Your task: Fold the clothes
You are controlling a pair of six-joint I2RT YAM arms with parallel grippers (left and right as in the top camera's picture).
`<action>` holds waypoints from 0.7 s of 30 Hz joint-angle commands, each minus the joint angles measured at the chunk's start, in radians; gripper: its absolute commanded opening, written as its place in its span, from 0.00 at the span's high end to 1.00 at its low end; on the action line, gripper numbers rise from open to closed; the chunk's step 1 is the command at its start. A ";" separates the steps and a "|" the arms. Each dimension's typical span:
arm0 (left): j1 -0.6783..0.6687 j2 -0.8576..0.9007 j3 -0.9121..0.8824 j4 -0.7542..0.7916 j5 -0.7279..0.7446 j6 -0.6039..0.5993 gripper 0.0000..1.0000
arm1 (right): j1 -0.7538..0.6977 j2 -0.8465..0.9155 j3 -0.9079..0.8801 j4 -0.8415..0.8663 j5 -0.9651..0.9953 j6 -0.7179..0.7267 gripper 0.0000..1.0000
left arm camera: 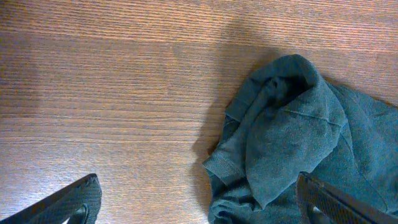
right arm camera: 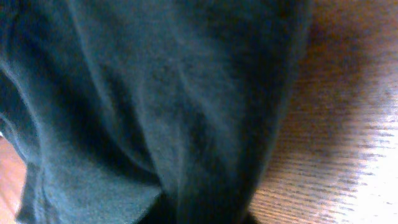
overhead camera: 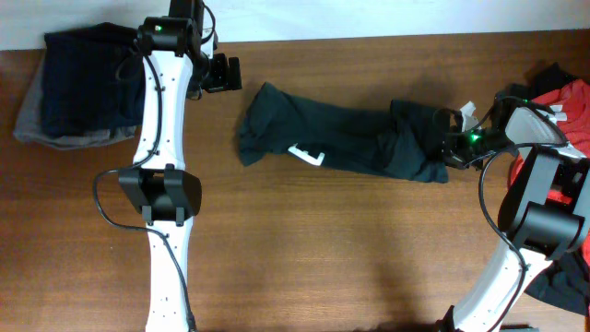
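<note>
Garment: one dark green garment [overhead camera: 341, 138] lies stretched out in a long band across the far half of the table [overhead camera: 350, 249], running left to right and tilting slightly down towards the right.
Left end of it: crumpled and loosely lumped, with a ribbed hem curling under; the left wrist view shows this lump [left arm camera: 292, 143] resting flat on the wood.
Right end of it: bunched into thicker folds, right up against the right gripper [overhead camera: 454, 140].
Tag: a small white tag [overhead camera: 307, 155] sits on the near edge of the cloth, left of its middle.
Right jaws: nearly shut and still closing; the right wrist view is filled with blurred green cloth [right arm camera: 155, 112], with a strip of wood at the right.
Left gripper [overhead camera: 224, 74]: near the far edge of the table, close to the garment's left end but apart from it.
Left jaws: wide apart, holding nothing; the two dark fingers [left arm camera: 81, 199] show at the bottom corners of the left wrist view, bare wood and the cloth's edge between them.
Folded stack [overhead camera: 74, 88]: dark blue on grey, at the far left corner.
Loose pile [overhead camera: 567, 101]: red and black cloth heaped at the right edge, behind the right arm.
</note>
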 commanded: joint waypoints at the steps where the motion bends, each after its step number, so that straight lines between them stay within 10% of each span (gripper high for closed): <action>1: 0.005 0.006 0.019 -0.002 0.011 0.016 0.01 | -0.005 0.010 0.024 0.000 0.004 0.036 0.96; 21: 0.005 0.006 0.019 0.002 0.011 0.016 0.01 | 0.297 -0.026 0.294 -0.233 0.639 0.163 0.94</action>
